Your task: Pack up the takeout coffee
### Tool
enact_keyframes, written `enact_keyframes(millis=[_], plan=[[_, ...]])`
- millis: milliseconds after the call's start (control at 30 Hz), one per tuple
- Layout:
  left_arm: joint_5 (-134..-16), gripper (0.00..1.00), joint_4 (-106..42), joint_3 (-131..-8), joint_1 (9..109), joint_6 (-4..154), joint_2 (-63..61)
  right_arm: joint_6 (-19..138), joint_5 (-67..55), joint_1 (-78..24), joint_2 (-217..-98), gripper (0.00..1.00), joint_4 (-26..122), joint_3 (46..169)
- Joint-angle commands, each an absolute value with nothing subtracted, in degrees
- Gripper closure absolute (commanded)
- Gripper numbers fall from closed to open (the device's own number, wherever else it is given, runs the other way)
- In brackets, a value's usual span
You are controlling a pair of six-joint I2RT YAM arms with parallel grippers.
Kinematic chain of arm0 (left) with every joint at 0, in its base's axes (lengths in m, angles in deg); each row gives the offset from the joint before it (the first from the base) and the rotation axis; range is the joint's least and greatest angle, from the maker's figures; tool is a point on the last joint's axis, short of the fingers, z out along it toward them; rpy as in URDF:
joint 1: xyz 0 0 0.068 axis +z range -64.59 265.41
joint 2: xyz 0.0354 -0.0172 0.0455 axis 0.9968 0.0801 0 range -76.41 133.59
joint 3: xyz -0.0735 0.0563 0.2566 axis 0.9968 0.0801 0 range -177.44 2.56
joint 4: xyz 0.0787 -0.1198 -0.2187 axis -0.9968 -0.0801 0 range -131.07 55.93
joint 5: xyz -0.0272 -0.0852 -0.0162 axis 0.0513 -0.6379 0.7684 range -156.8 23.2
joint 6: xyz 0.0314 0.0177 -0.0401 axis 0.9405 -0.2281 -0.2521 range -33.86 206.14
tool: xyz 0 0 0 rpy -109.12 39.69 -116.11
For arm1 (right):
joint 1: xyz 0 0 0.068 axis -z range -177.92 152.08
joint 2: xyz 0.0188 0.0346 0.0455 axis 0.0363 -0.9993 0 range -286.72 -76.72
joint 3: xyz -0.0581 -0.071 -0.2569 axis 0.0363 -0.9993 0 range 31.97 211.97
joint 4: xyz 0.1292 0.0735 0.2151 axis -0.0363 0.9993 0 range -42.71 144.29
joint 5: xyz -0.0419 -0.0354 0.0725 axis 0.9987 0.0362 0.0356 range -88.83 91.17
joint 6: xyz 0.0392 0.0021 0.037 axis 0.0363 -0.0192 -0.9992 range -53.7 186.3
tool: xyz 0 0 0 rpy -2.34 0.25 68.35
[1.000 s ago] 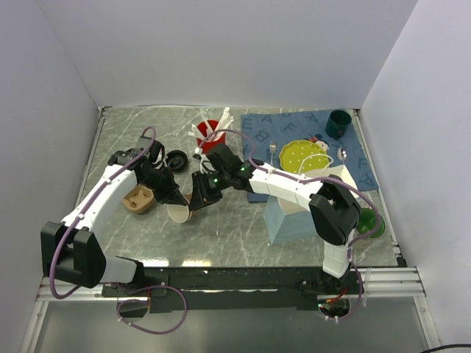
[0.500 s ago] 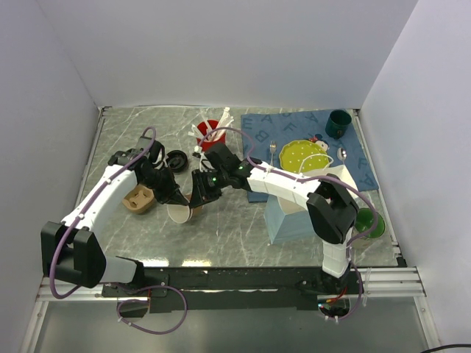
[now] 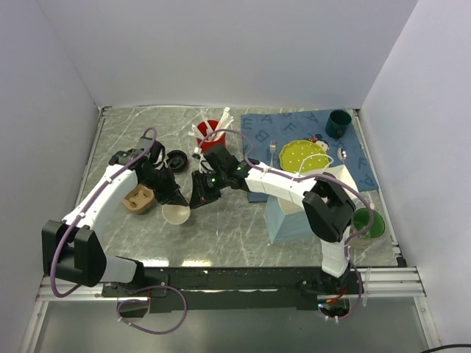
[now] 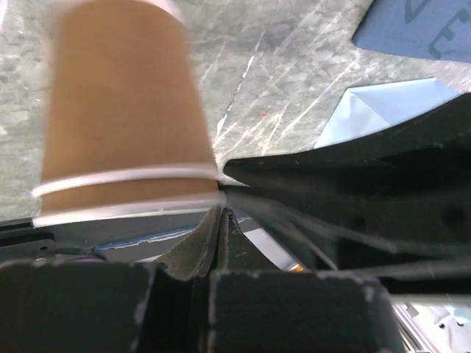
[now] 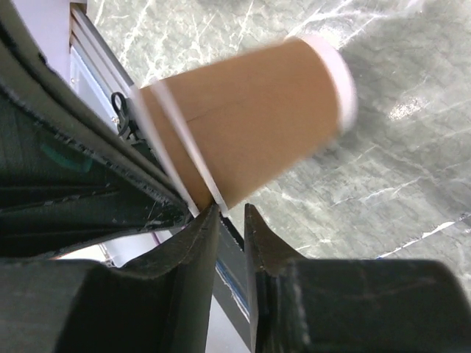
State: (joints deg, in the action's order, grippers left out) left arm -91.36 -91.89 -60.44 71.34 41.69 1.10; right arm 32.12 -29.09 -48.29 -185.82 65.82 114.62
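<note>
Left gripper [image 3: 179,198]: my fingers are drawn together into a closed seam, with nothing clearly between them. The rim of the lidless cup sits just at their tips.
Right gripper [image 3: 199,195]: it is narrow, with a slim gap between the fingertips and nothing in the gap. The cup's rim lies just off one tip, and my left gripper is close beside it.
Lidless cup [image 3: 176,214]: it is held up off the table [image 3: 235,232], directly below my two grippers, on the side toward my bases. In both wrist views it is blurred.
Change in the cup: a second ago it was tilted and showed its brown side towards my right gripper. Now the top camera sees only its round white mouth.
Black lid [image 3: 176,158]: it sits beyond my left gripper towards the far wall, well apart from both grippers. It is loose on the table, with no cup under it. It lies where it lay a second ago.
Tan object [image 3: 138,198]: it lies just outboard of my left gripper and has not moved. I cannot tell what it is.
Red cup [image 3: 208,131]: it stands beyond my right gripper, as before.
Right arm: its elbow has swung slightly towards my left arm.
</note>
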Motion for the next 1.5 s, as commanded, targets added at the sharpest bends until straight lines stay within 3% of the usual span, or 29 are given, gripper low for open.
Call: enact_keyframes(millis=[0, 267, 433, 467, 500, 567, 600, 700, 833, 1100, 1467], plan=[[-93.6, 0.99, -91.7, -60.9, 71.1, 40.8, 0.9, 31.1, -26.8, -48.2, -187.4, 0.77, 65.9, 116.4], [-93.4, 0.99, -91.7, -61.2, 70.8, 40.7, 0.8, 30.9, -25.0, -48.1, -187.7, 0.78, 67.6, 116.7], [-85.2, 0.97, -95.5, -65.0, 70.8, 44.5, 1.3, 31.7, -23.0, -48.2, -186.5, 0.77, 69.3, 116.9], [-83.0, 0.91, -97.9, -65.7, 70.8, 44.6, 1.1, 32.1, -22.5, -48.1, -186.1, 0.76, 70.0, 117.0], [-78.4, 0.74, -98.8, -66.3, 70.8, 44.0, 0.8, 32.3, -21.5, -48.1, -185.8, 0.76, 71.2, 117.1], [-75.0, 0.62, -99.8, -66.3, 70.8, 41.5, -1.3, 32.8, -21.0, -48.0, -185.1, 0.76, 71.8, 117.0], [-73.2, 0.50, -99.0, -65.7, 70.8, 40.2, -2.8, 32.8, -20.9, -48.1, -184.8, 0.76, 72.0, 116.5], [-73.1, 0.39, -93.2, -60.3, 71.7, 35.4, -10.6, 33.0, -21.1, -48.1, -184.2, 0.75, 72.0, 115.9], [-77.3, 0.44, -87.4, -50.4, 79.0, 34.5, -17.1, 33.2, -21.5, -48.0, -183.9, 0.75, 72.8, 116.1], [-69.3, 0.64, -85.0, -45.4, 79.4, 34.8, -20.7, 33.7, -21.8, -48.1, -183.5, 0.75, 73.7, 116.2], [-64.7, 0.59, -86.3, -40.3, 79.5, 31.7, -24.4, 34.0, -22.7, -48.1, -184.0, 0.75, 74.2, 114.9]])
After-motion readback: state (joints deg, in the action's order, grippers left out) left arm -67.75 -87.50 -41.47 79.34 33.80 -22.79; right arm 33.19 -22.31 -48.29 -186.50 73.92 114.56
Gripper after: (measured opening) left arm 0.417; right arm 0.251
